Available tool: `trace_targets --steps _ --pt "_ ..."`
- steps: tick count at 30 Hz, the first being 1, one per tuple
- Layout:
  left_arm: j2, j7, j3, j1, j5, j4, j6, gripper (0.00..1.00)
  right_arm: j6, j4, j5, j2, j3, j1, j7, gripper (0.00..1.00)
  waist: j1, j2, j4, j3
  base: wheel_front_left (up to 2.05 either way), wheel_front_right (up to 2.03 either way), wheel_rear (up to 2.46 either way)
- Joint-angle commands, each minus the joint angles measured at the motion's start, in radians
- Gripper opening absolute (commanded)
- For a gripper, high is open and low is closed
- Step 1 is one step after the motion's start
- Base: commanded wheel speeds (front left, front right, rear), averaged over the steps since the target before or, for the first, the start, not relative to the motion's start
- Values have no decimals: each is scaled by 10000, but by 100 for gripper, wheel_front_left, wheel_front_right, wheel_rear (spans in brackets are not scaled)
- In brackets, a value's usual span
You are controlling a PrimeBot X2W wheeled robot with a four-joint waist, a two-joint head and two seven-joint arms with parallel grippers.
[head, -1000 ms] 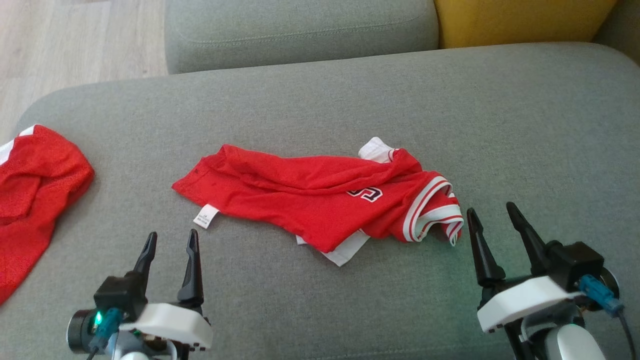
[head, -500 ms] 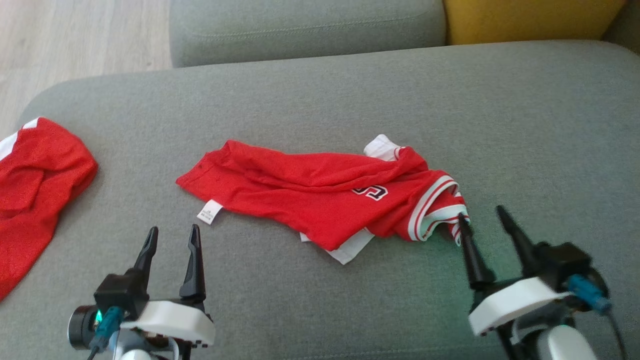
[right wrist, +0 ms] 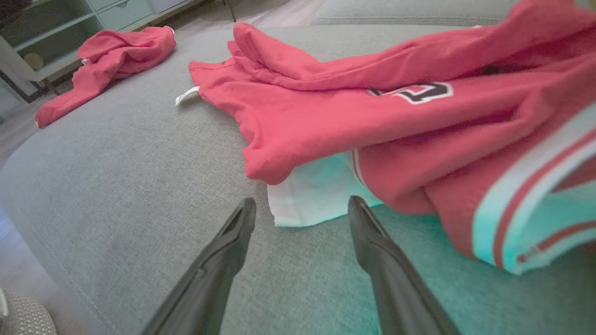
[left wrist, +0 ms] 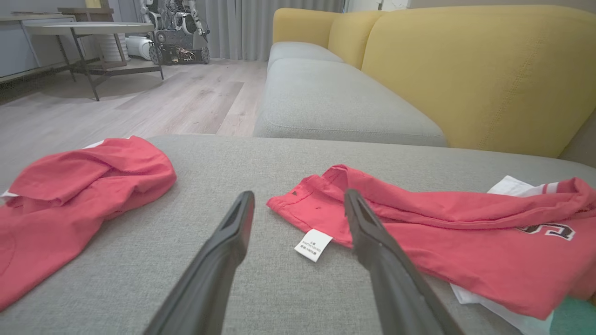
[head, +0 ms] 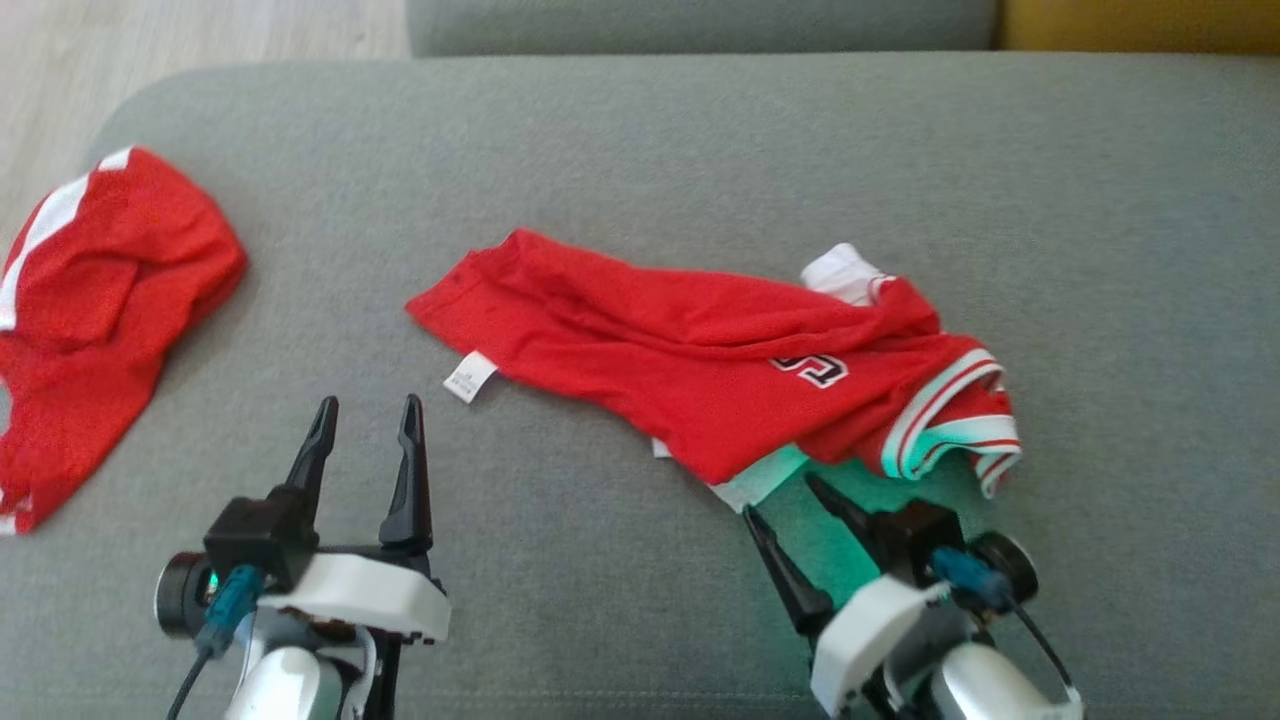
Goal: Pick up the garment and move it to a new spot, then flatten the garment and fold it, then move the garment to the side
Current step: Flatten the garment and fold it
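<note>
Nearest the cushion's front edge, the left gripper (head: 368,400) sits toward the front-left corner with its fingers spread wide. Nothing is between them and they touch nothing visible. The tips point at the garment's left end but stop short of it. The right gripper (head: 779,494) sits right of centre along the same front edge, angled up-left, jaws also fully apart and empty. Its wrist view puts the white underlayer (head: 745,488) of the garment right at the gap between the two fingertips. Contact can't be confirmed, and no fabric is pinched. Green light tints that patch and the cushion around it. Next out, the garment (head: 690,350), a red jersey, lies crumpled in a long band across the middle of the grey cushion (head: 640,140), shifted slightly right of centre. A white care label (head: 469,377) lies flat off its near-left edge, just ahead of the left gripper's tips. A letter patch (head: 812,370) shows right of middle, and white-and-red striped trim (head: 950,410) bunches at the right end. A second red garment (head: 100,290) is heaped at the cushion's left edge, well apart. Beyond the far edge there is another grey seat (head: 700,25), yellow upholstery (head: 1140,25) at the far right and wood floor (head: 200,40) at the far left.
</note>
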Motion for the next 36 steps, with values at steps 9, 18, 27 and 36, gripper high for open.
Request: trace_targets --steps 9,18,27,36 --pt "-106 -232 346 -806 58 59 -151 100 -7 2247 -691 -38 1042 -1656 -352 100 0 0 403 478 0 0 0" --pt "-147 -271 406 -897 128 141 -207 100 -7 2843 -218 128 757 -1927 -901 0 0 0 170 448 0 0 0" --pt "-189 -280 509 -821 212 116 -214 100 -7 1356 63 -141 -449 -1245 -1110 0 0 0 -234 325 0 0 0" --pt "-221 -282 647 -749 287 13 -262 100 -7 -1238 -219 -634 -2508 -480 -387 0 0 0 -658 307 0 0 0"
